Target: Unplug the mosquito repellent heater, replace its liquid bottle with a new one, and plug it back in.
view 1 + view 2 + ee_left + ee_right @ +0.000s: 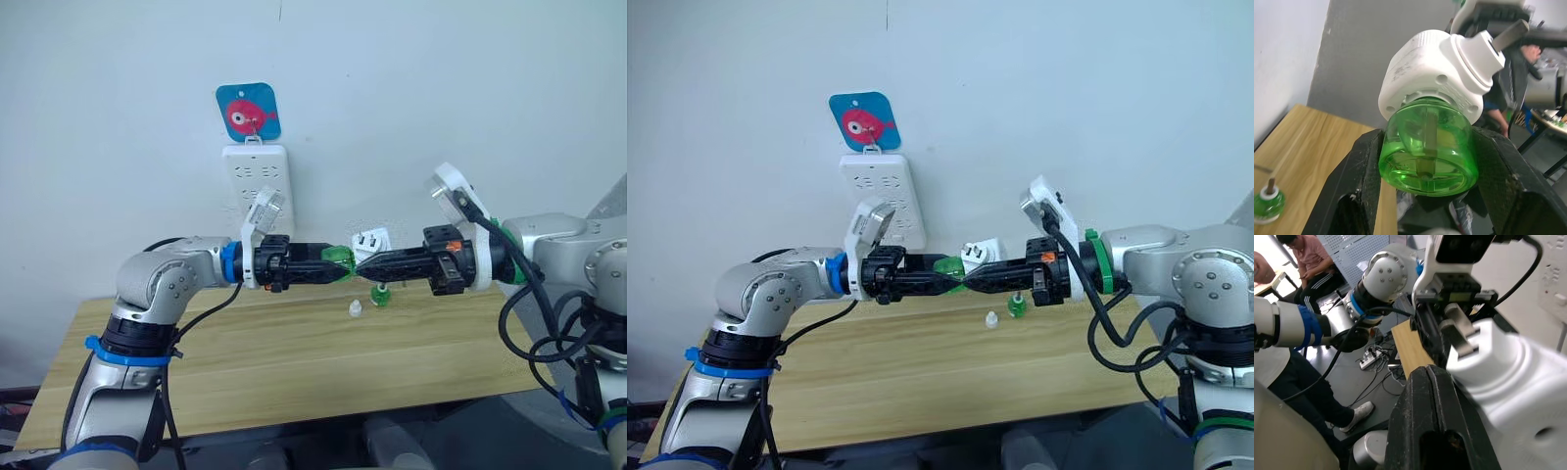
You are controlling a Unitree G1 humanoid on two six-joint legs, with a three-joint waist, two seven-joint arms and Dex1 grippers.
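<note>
The mosquito repellent heater [372, 241], white with two metal prongs, hangs in the air above the table between both arms. A green liquid bottle [1427, 147] sits with its neck in the heater's base [1435, 68]. My left gripper [341, 262] is shut on that bottle, one finger [1364, 176] on each side. From the other side, my right gripper [364, 262] is shut and empty beside the heater body [1518, 382]. A second green bottle [380, 294] with a bare wick stands on the table below, with a small white cap [356, 309] beside it.
A white power strip [255, 181] hangs on the wall under a blue fish hook [248, 111], behind the left arm. The wooden table [294, 372] stretches under both arms. People sit behind the arms.
</note>
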